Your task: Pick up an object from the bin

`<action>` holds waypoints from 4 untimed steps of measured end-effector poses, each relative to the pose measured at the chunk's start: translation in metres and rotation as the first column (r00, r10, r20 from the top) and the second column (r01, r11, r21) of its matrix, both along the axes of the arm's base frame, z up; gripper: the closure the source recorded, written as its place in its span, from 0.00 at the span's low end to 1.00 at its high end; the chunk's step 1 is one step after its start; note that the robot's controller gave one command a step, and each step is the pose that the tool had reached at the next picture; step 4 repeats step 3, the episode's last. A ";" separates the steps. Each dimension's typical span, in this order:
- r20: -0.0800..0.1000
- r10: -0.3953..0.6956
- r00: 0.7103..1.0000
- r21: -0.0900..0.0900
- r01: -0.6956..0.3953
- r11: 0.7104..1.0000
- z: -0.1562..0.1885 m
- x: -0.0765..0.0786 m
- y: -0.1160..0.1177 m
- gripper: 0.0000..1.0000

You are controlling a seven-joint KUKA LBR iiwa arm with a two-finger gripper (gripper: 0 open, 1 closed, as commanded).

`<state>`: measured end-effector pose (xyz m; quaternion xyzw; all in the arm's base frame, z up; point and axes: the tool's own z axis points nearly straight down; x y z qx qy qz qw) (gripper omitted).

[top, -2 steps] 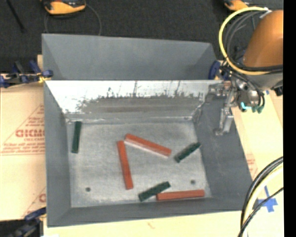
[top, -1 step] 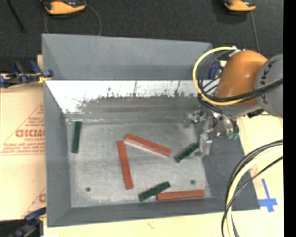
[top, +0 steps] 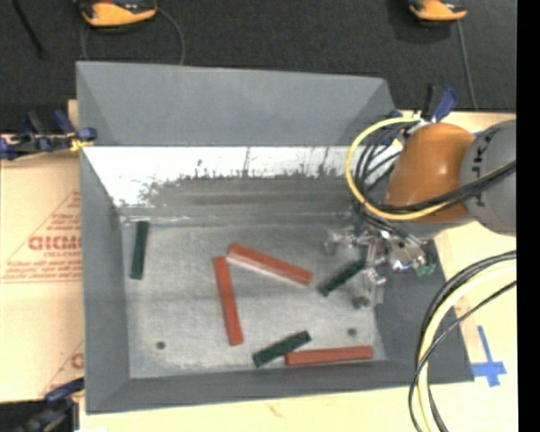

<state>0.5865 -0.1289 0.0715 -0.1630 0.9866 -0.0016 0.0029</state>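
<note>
**As Arm Dips Into Bin, a Dark Green Stick Lies at Its Gripper**

While six sticks lie scattered flat across the floor of the grey bin (top: pixel 234 115), the robot's arm (top: pixel 427 174) reaches in over the right rim. Its orange-covered wrist is bent steeply down and looped with cables (top: pixel 364 165). The gripper (top: pixel 371 273) hangs low over the right side of the floor, at the right-hand end of a dark green stick (top: pixel 340 280) that slants toward the near left. That stick looks the likely pick, though its near-left end lies almost against another stick. Whether the gripper has closed on it cannot be told from here. Just to its left lies a pale red stick (top: pixel 270 265), and beyond that a red stick (top: pixel 228 301) pointing near to far. A second green stick (top: pixel 282 349) and a long red stick (top: pixel 330 355) rest end to end along the near wall, well clear. A last green stick (top: pixel 139 248) lies by the left wall.
</note>
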 end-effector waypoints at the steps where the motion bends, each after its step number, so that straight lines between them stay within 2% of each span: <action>1: 0.002 0.002 1.000 -0.001 -0.002 1.000 0.001 0.001 0.000 1.00; 2: 0.005 0.207 0.978 -0.003 -0.207 0.978 0.125 0.001 -0.002 1.00; 3: 0.007 0.230 0.973 -0.004 -0.230 0.973 0.253 0.014 -0.002 1.00; 4: 0.007 0.230 0.973 -0.004 -0.230 0.973 0.253 0.014 -0.002 1.00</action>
